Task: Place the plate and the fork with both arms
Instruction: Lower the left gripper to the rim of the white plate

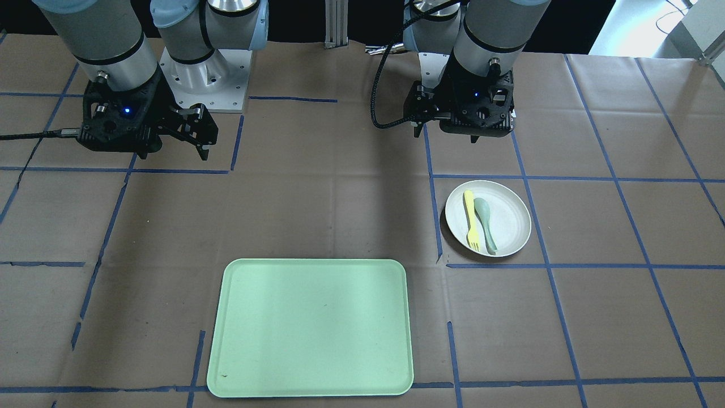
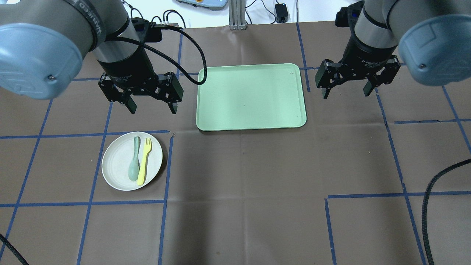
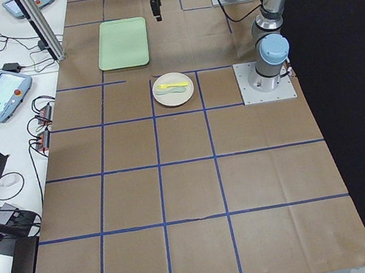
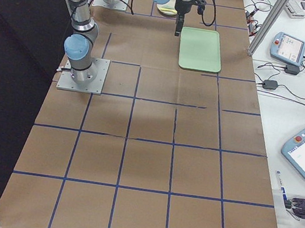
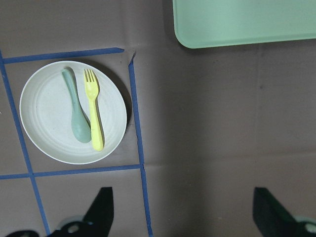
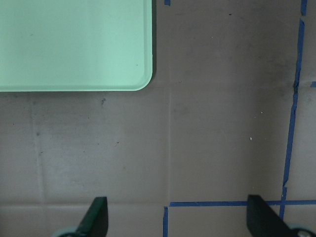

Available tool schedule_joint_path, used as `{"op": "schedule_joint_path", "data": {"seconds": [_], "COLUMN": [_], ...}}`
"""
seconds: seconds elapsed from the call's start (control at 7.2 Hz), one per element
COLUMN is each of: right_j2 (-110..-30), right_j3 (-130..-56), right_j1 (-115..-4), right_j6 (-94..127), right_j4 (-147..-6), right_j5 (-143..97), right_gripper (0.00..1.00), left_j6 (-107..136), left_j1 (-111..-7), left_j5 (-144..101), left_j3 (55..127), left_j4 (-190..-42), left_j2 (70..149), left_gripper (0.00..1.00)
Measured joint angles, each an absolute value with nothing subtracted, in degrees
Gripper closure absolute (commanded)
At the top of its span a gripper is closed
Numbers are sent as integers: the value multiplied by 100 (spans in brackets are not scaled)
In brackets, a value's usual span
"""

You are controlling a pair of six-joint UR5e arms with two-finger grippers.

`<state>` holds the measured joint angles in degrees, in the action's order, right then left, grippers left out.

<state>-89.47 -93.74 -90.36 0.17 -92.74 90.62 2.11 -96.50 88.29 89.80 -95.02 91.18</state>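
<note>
The off-white round plate (image 2: 116, 162) lies on the brown table, on my left side. The pale-yellow fork (image 2: 143, 162) lies in it, next to a grey-green spoon (image 2: 134, 165). My left gripper (image 2: 152, 108) hangs open and empty above the table, just beyond the plate towards the tray. In the left wrist view the plate (image 5: 47, 106) and fork (image 5: 93, 111) sit up and to the left of the open fingers. My right gripper (image 2: 346, 92) is open and empty, above the table to the right of the tray.
A rectangular mint-green tray (image 2: 252, 95) lies flat between the two grippers, with nothing on it. Blue tape lines mark a grid on the brown paper cover. A black cable (image 2: 432, 206) curves in at the right edge.
</note>
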Motion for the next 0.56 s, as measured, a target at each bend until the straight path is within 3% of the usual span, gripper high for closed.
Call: {"op": "schedule_joint_path", "data": {"seconds": [0.56], "right_j2": [-8947], "right_j3": [-9375], "right_j1": [-9028], "right_j6": [10], "right_j4": [-9272], "right_j5": [9070], "right_gripper": [0], "left_j6": [205], "left_j1": [-9641], "left_j5": [8825], "left_j3": [9056], "left_j4": [-9485], "left_j2": [9125], "left_gripper": [0]}}
